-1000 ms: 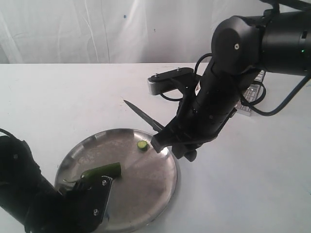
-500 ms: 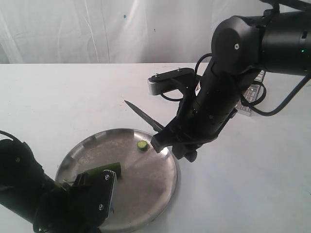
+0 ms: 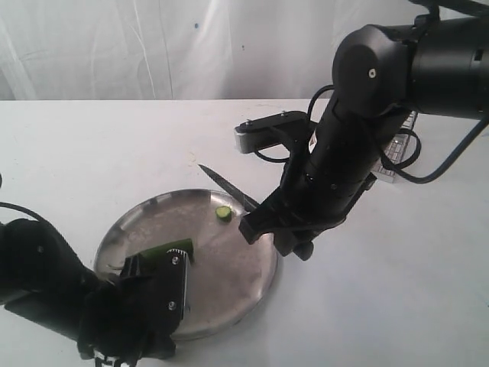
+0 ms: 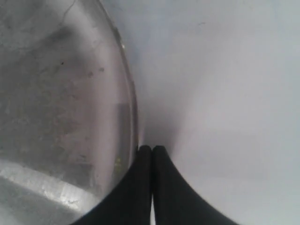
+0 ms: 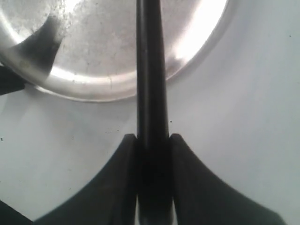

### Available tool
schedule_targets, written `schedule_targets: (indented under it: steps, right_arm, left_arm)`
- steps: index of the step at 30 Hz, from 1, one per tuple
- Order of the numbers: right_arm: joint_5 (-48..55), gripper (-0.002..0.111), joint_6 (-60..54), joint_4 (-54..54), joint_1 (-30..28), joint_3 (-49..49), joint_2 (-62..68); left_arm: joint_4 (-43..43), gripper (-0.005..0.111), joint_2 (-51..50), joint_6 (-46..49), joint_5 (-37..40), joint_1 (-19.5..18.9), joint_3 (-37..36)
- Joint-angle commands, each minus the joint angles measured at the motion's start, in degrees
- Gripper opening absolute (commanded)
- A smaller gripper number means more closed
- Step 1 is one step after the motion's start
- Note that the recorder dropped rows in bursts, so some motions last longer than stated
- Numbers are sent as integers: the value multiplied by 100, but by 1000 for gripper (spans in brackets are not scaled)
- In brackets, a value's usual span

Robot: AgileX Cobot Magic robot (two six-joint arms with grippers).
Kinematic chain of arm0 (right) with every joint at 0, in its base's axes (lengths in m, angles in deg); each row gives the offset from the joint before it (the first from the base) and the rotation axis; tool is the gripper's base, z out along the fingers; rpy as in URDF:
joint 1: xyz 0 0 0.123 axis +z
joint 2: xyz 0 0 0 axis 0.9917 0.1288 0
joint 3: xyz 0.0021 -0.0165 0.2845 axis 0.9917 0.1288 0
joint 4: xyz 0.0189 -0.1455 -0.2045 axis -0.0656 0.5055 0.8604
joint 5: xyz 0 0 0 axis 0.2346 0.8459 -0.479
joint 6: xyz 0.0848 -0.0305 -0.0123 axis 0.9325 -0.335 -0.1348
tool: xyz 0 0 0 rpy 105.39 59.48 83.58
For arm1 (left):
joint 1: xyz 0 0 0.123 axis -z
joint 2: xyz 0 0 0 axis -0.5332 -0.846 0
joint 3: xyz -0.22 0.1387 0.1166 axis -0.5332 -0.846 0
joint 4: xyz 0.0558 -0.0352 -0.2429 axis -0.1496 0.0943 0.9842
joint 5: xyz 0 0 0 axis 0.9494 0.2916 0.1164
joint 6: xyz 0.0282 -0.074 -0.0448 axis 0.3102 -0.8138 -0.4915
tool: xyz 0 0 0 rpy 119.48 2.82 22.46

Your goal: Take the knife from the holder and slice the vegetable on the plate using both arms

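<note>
The steel plate (image 3: 252, 287) lies at the front left of the white table. On it is the dark green chilli (image 3: 173, 248), right against my left arm's wrist block (image 3: 157, 294), and a small cut slice (image 3: 223, 213) near the far rim. My right gripper (image 5: 152, 137) is shut on the black knife (image 5: 151, 70); its blade (image 3: 228, 185) slants over the far rim beside the slice. My left gripper (image 4: 152, 149) is shut with nothing between its fingers, its tips at the plate's rim (image 4: 133, 117). The wire holder (image 3: 396, 153) shows partly behind the right arm.
A silver and black block (image 3: 263, 128) on the right arm hangs above the table behind the plate. A white backdrop closes off the far side. Bare white tabletop (image 3: 397, 290) lies right of the plate.
The left arm has pushed farther in, and the plate, chilli and slice have shifted a little toward the far side. The knife has stayed at about the same height.
</note>
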Motion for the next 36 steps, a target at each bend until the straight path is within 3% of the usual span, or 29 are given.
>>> schedule_targets:
  steps: [1,8,16,20,22,23,26,31,34,36]
  right_arm:
    - [10,0,24,-33,-30,23,-58]
    - [9,0,121,-33,-30,23,-58]
    - [-182,0,450,-26,-19,23,-47]
    - [-313,0,731,-25,187,23,1]
    - [-440,0,889,69,368,23,15]
    - [-544,0,1005,195,470,23,40]
    - [-732,0,1643,916,640,-28,116]
    - [-243,0,1879,1434,611,-54,167]
    - [-79,0,1879,1557,611,-54,167]
    - [-149,0,1879,1634,611,-54,167]
  left_arm:
    - [-59,0,-177,-18,-775,5,-79]
    - [-59,0,-307,-18,-1304,5,-63]
    - [-59,0,571,-181,-93,5,335]
    - [-48,0,1510,-772,-1243,-377,405]
    - [-58,0,1627,-855,-1379,-714,457]
    - [-74,0,1638,-757,-1159,-1047,518]
    - [-245,0,1420,-387,196,-1514,815]
    - [-104,0,612,289,1323,-1612,1514]
    - [-160,0,91,908,1496,-1612,1831]
    - [-149,0,-216,1340,829,-1612,1868]
